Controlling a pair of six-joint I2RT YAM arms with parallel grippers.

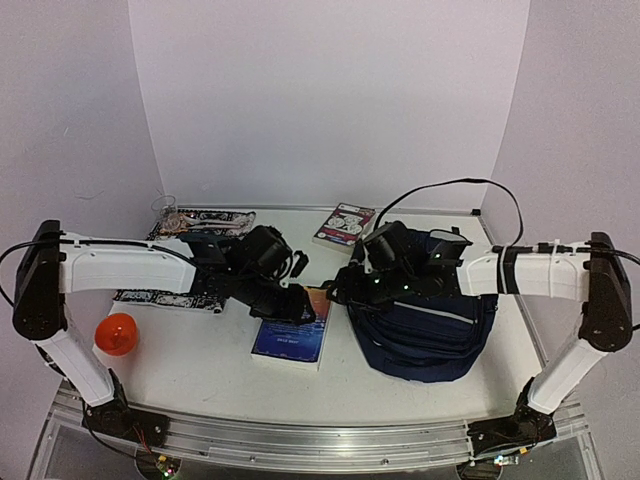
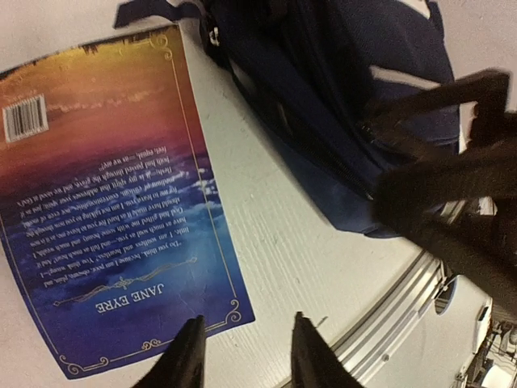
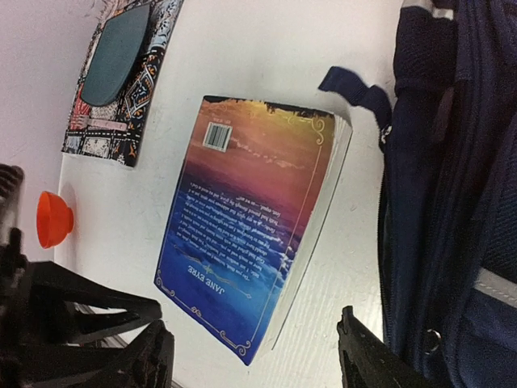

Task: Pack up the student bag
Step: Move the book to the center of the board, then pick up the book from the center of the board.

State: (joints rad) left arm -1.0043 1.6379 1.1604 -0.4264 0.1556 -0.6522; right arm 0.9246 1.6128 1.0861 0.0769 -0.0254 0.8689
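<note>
The student bag (image 1: 430,335), a large navy-blue fabric backpack, lay slumped on the right half of the white table (image 1: 200,370), its rounded end toward the near edge. A thin grey-white stripe (image 1: 445,313) crossed its front panel, and a short blue pull tab (image 3: 355,89) stuck out from its left side by a zip. Whether its main compartment stood unzipped could not be made out.

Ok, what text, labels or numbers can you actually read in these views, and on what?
"JANE EYRE": on the back cover of the blue-and-orange book, upside down in the left wrist view.
The blurb on that cover: too small to read reliably.
The barcode digits: too small.
The second book at the far edge: cover text blurred.
The student bag: no label readable.
</note>
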